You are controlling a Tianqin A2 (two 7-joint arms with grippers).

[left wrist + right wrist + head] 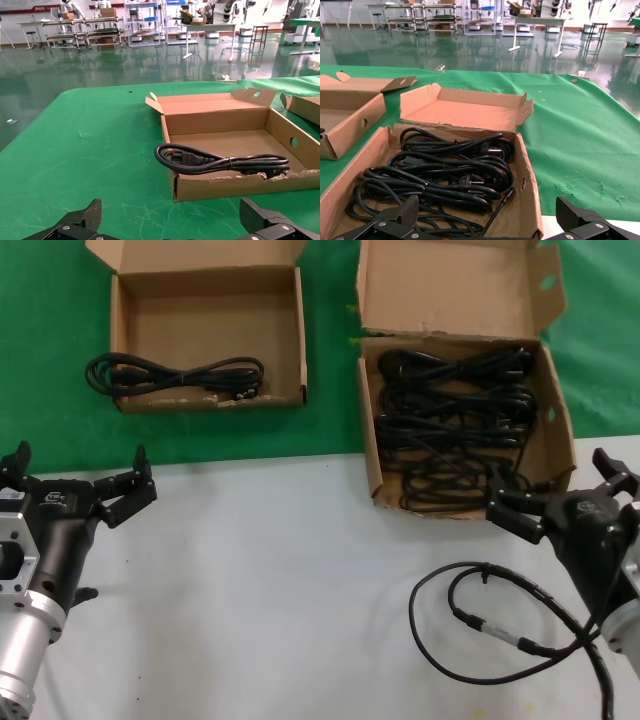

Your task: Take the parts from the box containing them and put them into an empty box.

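Workshop bench, half white, half green cloth.

- Right hand hovering wide open, holding nothing, at front rim of full box.
- Cables lying tangled inside: grasp risking several lifting together, or snagging on rim.
- Loose cable lying on bench near right hand.
- Left hand waiting wide open, near bench edge.
- Receiving box sitting close beside full box, already holding one cable.
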